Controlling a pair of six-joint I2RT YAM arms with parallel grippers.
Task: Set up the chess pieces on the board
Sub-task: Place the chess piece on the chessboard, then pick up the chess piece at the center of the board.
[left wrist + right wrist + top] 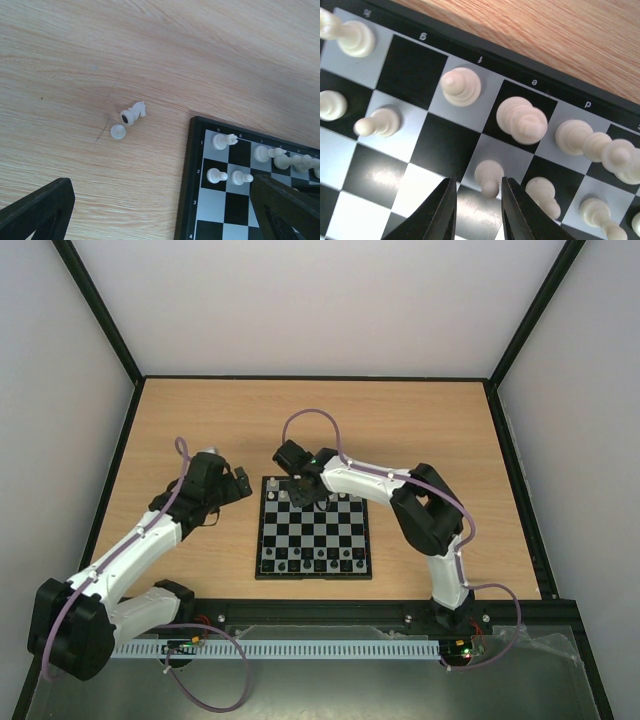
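Top view: the board (pixel 315 530) lies flat in the middle of the wooden counter (pixel 420 430). White pieces (pixel 283 496) stand along its far rows and black pieces (pixel 320 553) along its near rows, with the middle rows bare. The right tool (pixel 305 493) is low over the far left part of the board, among the white pieces. The left tool (pixel 240 483) hangs over bare wood just off the board's far left corner. From here I cannot tell how wide either tool stands.

Left wrist view: the left tool (pixel 161 195) is spread wide with nothing in it. One dark finger (pixel 42 207) shows at the lower left and the other at the lower right, over the board's edge. On the counter, off the board, a white piece (pixel 134 113) lies on its side with its dark-ringed base showing. A small round white bit (pixel 118 132) rests just beside it. The board's corner (pixel 192 165) comes in at the right, with several white pieces standing on its first two rows.

Right wrist view: the right tool (pixel 478 182) is slightly apart, its two tips on either side of a white pawn (pixel 489 172) that stands on a light square. A strip of board shows between the pawn and the left finger (pixel 442 212). The right finger sits very close to the pawn, and whether it touches I cannot tell. More white pieces stand in the pawn's own row and in the one row beyond, along the lettered border, with wood past it.
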